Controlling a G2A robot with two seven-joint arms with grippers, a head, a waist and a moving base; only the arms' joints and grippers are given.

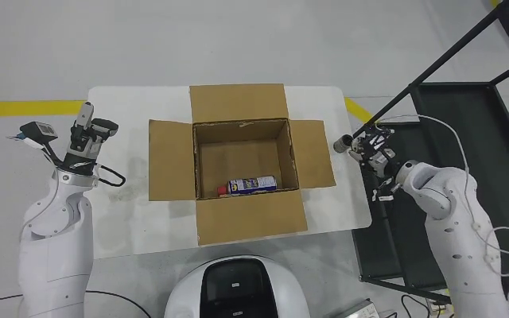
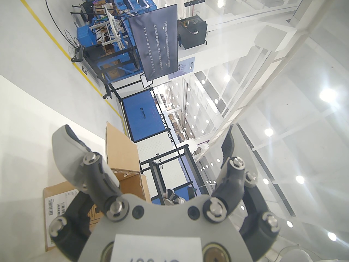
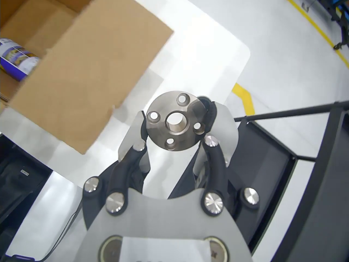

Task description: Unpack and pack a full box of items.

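An open cardboard box [image 1: 242,103] stands in the middle of the white table [image 1: 127,222], its four flaps spread flat. Inside, against the near wall, lies a can with a blue and white label [image 1: 248,186], also seen past a box flap [image 3: 90,69] as the can [image 3: 16,61]. My right gripper [image 1: 354,146] hovers over the table's right edge, shut on a round metal flange [image 1: 343,144]. The wrist view has the flange [image 3: 159,133] pinched between the right gripper [image 3: 176,119] fingers. My left gripper [image 1: 95,126] is at the table's left edge, tilted upward, and the left gripper [image 2: 148,143] is open and holds nothing.
A black metal rack [image 1: 445,159] with a slanted bar stands right of the table, close to my right arm, and the rack [image 3: 272,164] lies under the right wrist. A yellow floor line [image 1: 32,107] runs behind the table. The box corner [image 2: 120,148] lies beyond my left fingers.
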